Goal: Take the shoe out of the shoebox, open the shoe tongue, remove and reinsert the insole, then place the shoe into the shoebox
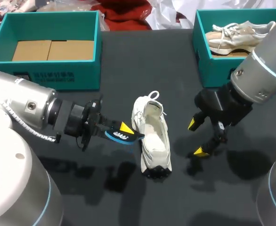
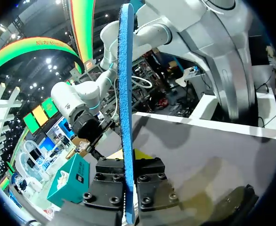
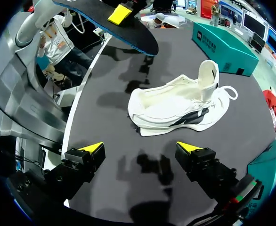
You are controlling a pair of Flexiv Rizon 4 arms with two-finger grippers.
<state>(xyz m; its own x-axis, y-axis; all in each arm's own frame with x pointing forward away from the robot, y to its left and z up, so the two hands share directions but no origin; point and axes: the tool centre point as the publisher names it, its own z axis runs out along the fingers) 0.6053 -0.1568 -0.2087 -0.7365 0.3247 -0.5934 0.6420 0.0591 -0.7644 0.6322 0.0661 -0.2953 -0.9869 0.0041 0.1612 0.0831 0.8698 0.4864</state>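
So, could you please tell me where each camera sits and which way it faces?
Head view: above and behind, looking down on the table; both arms show, left gripper shut on the insole, right gripper open beside the white shoe.
Left wrist view: on that wrist, looking along its fingers; the insole stands edge-on between them.
Right wrist view: on that wrist, looking down past its open fingers at the shoe.
Shared: the insole in all three; the shoe in head and right wrist views.

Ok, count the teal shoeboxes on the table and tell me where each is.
2. The left shoebox sits far left, holding brown cardboard. The right shoebox, far right, holds a beige shoe, with my right arm partly covering it. No others show.
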